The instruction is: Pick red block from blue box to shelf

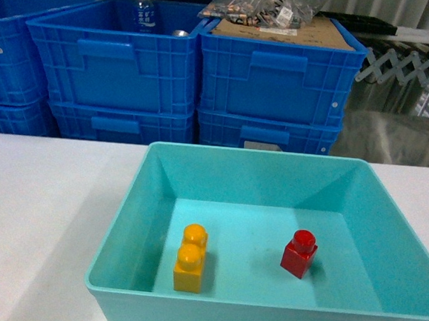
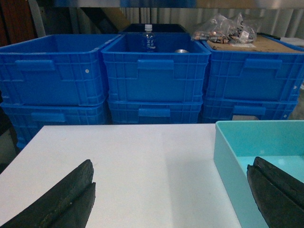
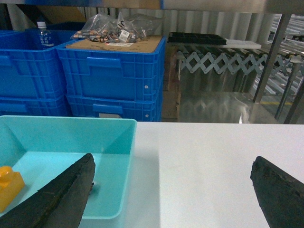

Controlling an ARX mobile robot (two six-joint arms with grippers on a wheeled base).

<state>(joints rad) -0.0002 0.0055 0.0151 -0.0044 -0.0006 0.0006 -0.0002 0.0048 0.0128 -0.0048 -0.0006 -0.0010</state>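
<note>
Red block [image 1: 299, 253] sits upright on the blue box [image 1: 274, 159] floor at 4 o'clock, well apart from the yellow brick [image 1: 190, 257] (8 o'clock). Both grippers' jaws stand released, empty. Risk: sloping walls may obstruct wide jaws, nudging the block aside.

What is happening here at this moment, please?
Nothing is being handled yet. The red block sits on the floor of the blue box, apart from a yellow brick to its left. Both grippers are open and empty: the left gripper hangs over the white table beside the box, the right gripper near the box's right rim. Dark blue crates stand stacked behind.
</note>
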